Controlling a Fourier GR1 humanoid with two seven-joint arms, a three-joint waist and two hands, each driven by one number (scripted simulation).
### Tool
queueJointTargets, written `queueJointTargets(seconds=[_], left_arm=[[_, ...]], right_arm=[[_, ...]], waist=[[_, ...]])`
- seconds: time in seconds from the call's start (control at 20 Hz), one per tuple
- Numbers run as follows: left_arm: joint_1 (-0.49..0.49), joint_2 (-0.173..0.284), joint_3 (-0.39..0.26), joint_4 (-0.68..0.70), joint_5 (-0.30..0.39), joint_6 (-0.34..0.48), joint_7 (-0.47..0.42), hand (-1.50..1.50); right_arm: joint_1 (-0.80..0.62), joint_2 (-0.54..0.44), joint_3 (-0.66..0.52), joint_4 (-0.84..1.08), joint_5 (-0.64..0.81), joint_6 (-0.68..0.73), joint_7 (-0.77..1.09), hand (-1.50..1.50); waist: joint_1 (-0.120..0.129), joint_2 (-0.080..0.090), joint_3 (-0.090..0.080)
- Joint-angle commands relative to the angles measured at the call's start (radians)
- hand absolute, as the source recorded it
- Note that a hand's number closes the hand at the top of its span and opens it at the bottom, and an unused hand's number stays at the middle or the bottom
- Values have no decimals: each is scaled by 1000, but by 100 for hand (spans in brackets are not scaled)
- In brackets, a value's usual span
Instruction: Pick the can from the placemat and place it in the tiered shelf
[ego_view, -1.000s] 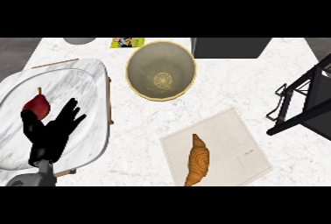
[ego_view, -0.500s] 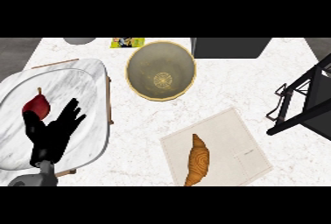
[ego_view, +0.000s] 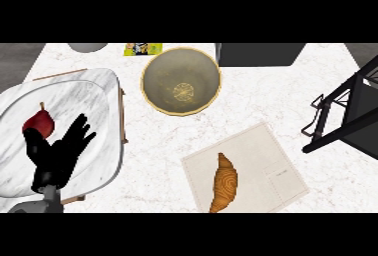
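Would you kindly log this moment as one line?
left hand: open over white marble plate | right hand: unseen | golden croissant on beige placemat | no can visible

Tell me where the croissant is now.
In the head view, the croissant lies on the placemat at lower centre-right, below the bowl.

Bare counter (ego_view: 295, 95) lies open between bowl (ego_view: 181, 81), placemat (ego_view: 251, 165) and shelf frame (ego_view: 341, 116).
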Motion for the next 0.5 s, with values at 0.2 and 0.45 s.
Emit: queueJointTargets(seconds=[0.2,0.45], left_arm=[[35,5,27,42,38,-31,42,0],[42,-2,32,69,8,-18,-9,0]], right_arm=[[174,-116,-319,113,-151,149,-65,-150],[281,-159,-461,165,-247,282,-124,-150]], waist=[[-24,4,-5],[-24,5,-5]])
